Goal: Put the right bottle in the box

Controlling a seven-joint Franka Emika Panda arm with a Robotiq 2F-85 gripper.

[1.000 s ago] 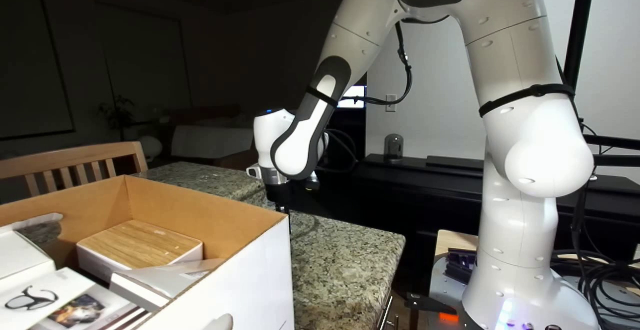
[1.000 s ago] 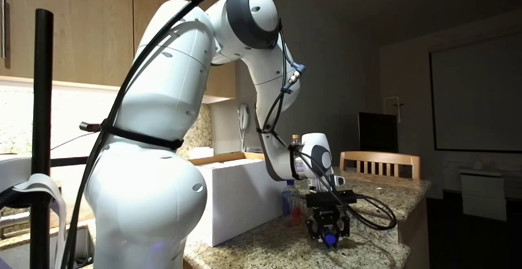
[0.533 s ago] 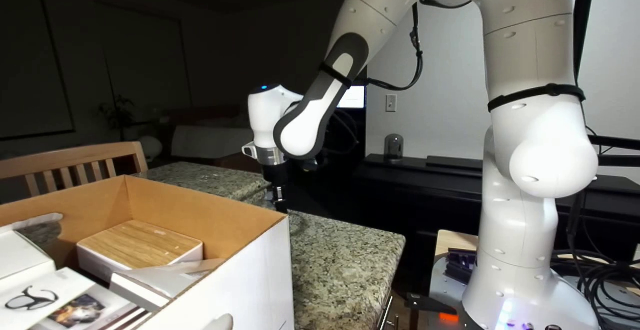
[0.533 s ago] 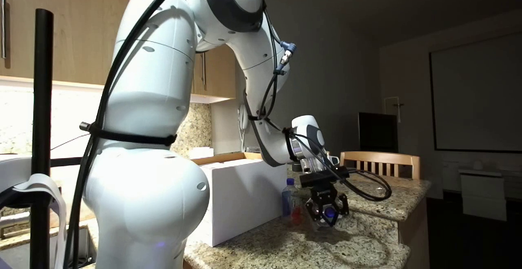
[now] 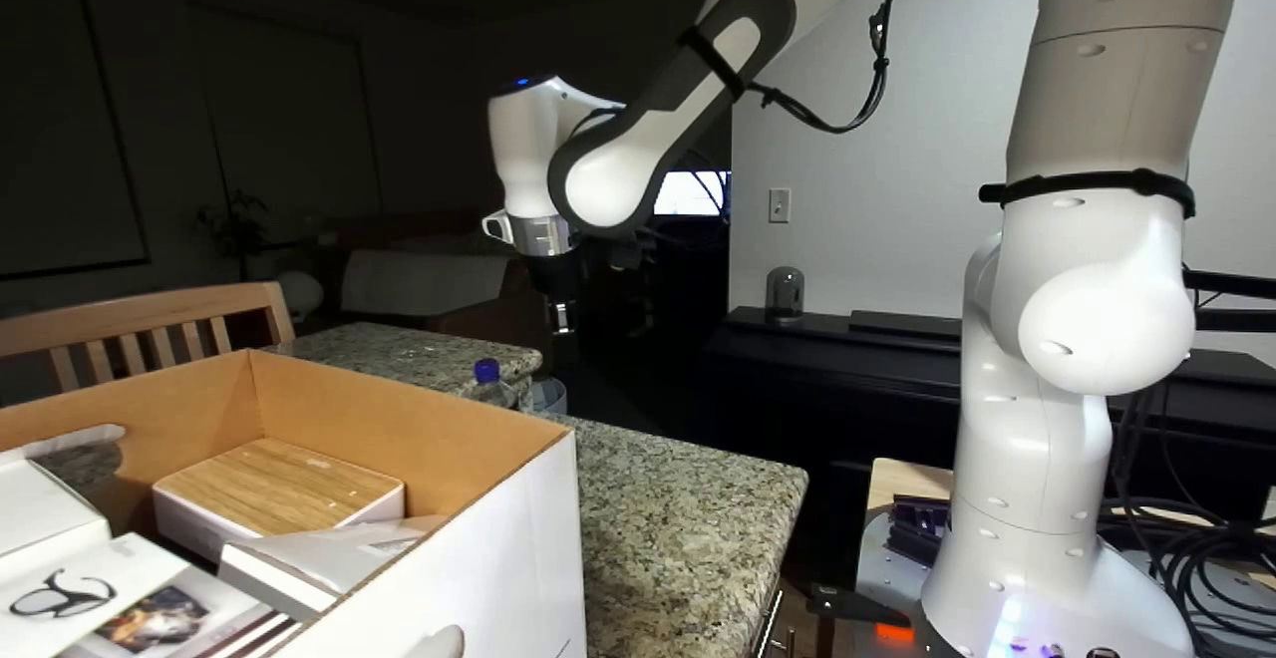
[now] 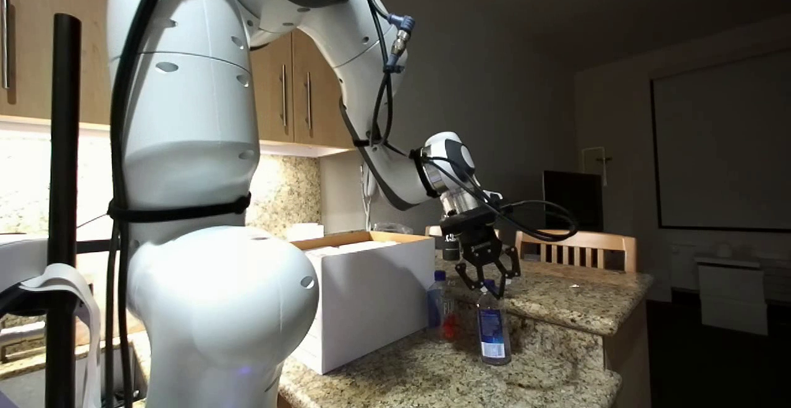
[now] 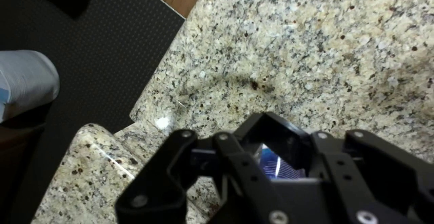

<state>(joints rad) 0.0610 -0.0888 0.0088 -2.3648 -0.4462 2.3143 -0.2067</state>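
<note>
My gripper (image 7: 265,117) hangs above the counter, its two fingertips pressed together with nothing between them. Below it, a clear bottle (image 6: 492,327) with a blue cap and a blue-and-white label, the one farther right in an exterior view, is almost upright with a slight tilt. Whether its base sits flat, I cannot tell. In an exterior view its blue cap (image 5: 486,371) shows right at the gripper's fingertips. The box (image 6: 377,300) stands to the left. Against it, another blue-capped clear bottle (image 6: 439,300) has a reddish patch low down.
Inside the box lie a wood-topped carton (image 5: 279,489) and white packages (image 5: 100,588). A raised granite counter (image 6: 568,290) borders the lower one (image 5: 688,518), whose open edge drops to the floor. A whitish object (image 7: 27,81) is down there.
A second ago the blue cap showed at my fingers, low over the counter. The gripper has since risen, the jaws have come fully together, and the bottle's cap still shows at their tips.
</note>
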